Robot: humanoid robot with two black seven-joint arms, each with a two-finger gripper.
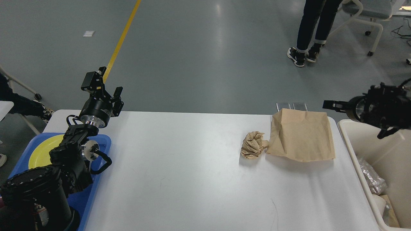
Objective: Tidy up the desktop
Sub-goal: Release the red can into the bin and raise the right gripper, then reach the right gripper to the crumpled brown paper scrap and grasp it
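The desktop (pixel 179 179), smooth white with rounded corners, fills the lower centre, long axis running nine to three. At two o'clock a flat brown paper bag (pixel 300 136) touches a crumpled paper wad (pixel 253 145). Left gripper (pixel 109 88) at ten o'clock, fingers parted, empty. Right gripper (pixel 332 105) at three, edge-on: jaws, cannot tell. Blue tray (pixel 96 192) left, cream bin (pixel 359 150) right.

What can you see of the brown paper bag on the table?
The bag is plain brown paper, creased, with no print visible. It lies flat on the white desktop near the far right corner, its right edge close to the bin. A crumpled paper ball touches its left edge. No gripper touches it.
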